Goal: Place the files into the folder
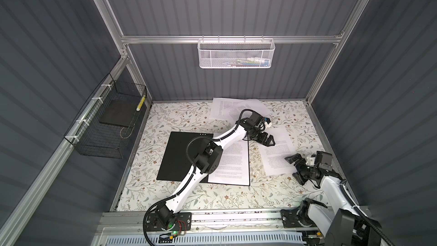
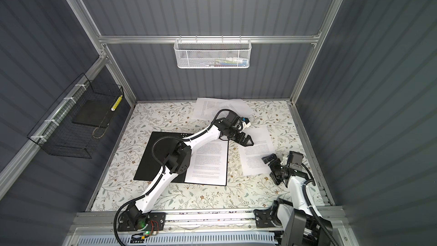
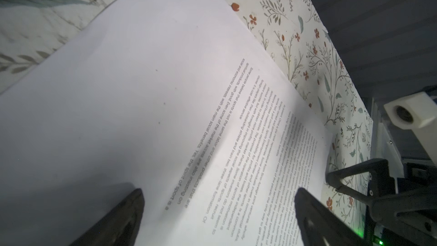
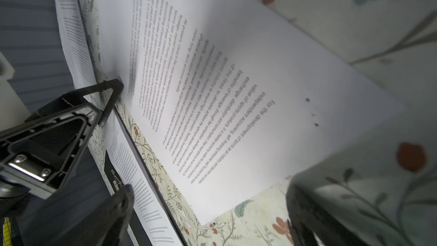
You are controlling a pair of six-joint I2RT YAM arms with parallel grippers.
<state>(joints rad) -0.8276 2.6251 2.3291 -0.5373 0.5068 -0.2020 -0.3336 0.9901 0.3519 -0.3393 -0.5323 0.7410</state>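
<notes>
The folder (image 1: 179, 155) (image 2: 156, 157) lies open on the floral table, black inside up, with one printed sheet (image 1: 231, 164) (image 2: 208, 162) on its right half. To its right a loose sheet (image 1: 276, 155) (image 2: 256, 157) (image 3: 165, 91) (image 4: 236, 67) lies flat. Two more files (image 1: 234, 110) overlap at the back edge. My left gripper (image 1: 269, 141) (image 2: 248, 141) (image 3: 220, 199) hangs open low over that loose sheet's far end, with nothing between its fingers. At the sheet's near right edge, my right gripper (image 1: 293, 168) (image 2: 272, 169) (image 4: 210, 197) stands open and empty.
A white mesh basket (image 1: 235, 54) hangs on the back wall. A black wire basket (image 1: 108, 124) holding a dark slab hangs on the left wall. Aluminium rails (image 1: 236, 216) carry both arm bases at the front. Grey walls close in three sides.
</notes>
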